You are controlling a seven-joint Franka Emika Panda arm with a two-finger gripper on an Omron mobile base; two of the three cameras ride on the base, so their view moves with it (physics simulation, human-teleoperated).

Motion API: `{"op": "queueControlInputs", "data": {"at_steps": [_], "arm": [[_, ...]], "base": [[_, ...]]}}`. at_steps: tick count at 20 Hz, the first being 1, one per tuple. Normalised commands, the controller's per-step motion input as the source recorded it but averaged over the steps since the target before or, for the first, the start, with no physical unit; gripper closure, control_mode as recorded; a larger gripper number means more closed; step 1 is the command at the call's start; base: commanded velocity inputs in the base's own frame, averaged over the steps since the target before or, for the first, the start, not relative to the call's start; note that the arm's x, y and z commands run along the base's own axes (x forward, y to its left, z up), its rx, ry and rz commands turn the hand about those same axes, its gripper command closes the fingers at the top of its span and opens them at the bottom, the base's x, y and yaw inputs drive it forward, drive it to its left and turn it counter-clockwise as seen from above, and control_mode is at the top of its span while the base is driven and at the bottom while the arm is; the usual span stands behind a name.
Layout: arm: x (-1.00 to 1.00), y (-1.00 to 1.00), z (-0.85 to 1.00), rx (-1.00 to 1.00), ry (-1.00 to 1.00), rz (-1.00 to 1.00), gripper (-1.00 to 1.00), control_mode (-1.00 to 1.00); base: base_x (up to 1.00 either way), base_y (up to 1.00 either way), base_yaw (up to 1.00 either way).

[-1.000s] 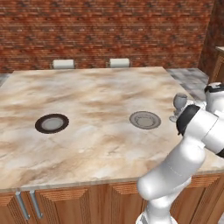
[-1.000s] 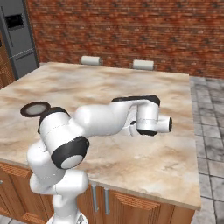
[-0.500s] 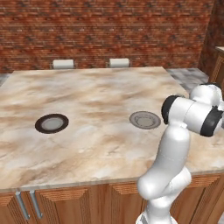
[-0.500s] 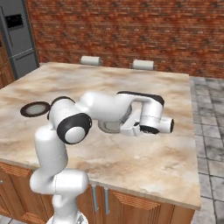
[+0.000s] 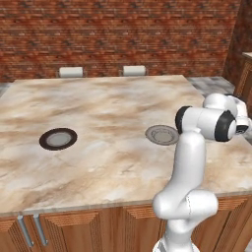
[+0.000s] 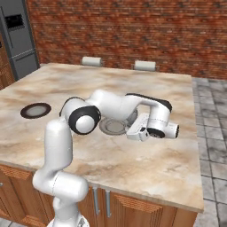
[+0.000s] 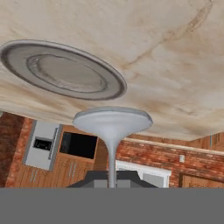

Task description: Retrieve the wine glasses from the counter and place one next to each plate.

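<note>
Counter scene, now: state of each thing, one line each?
gripper: shut on the wine glass stem.
wine glass: held by its stem, foot toward the counter beside the near plate.
near plate: flat on the counter, bare.
far plate: flat on the counter, bare, no glass beside it.

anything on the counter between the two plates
Nothing: in the left base view the stretch of counter between the dark-rimmed plate and the grey plate is bare marbled stone.

Two plates (image 5: 58, 139) (image 5: 162, 135) well apart on the counter (image 5: 108, 113); glass (image 7: 112, 131) beside one
</note>
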Motion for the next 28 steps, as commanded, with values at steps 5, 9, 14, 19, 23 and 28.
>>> {"op": "queueControlInputs", "data": {"at_steps": [5,9,14,19,23,28], "arm": [[0.31,0.0,-0.12,0.0,0.01,0.0,1.0,-1.0],[0.25,0.0,-0.17,-0.01,0.0,0.0,1.0,-1.0],[0.15,-0.03,-0.2,-0.05,0.0,0.0,1.0,-1.0],[0.15,-0.04,-0.1,-0.08,0.0,-0.01,1.0,-1.0],[0.19,-0.01,-0.12,-0.08,0.0,-0.03,1.0,-1.0],[0.19,0.0,-0.21,-0.06,0.0,-0.03,1.0,-1.0]], "base": [[0.0,0.0,0.0],[0.0,0.0,0.0],[0.0,0.0,0.0],[0.0,0.0,0.0],[0.0,0.0,0.0],[0.0,0.0,0.0]]}}
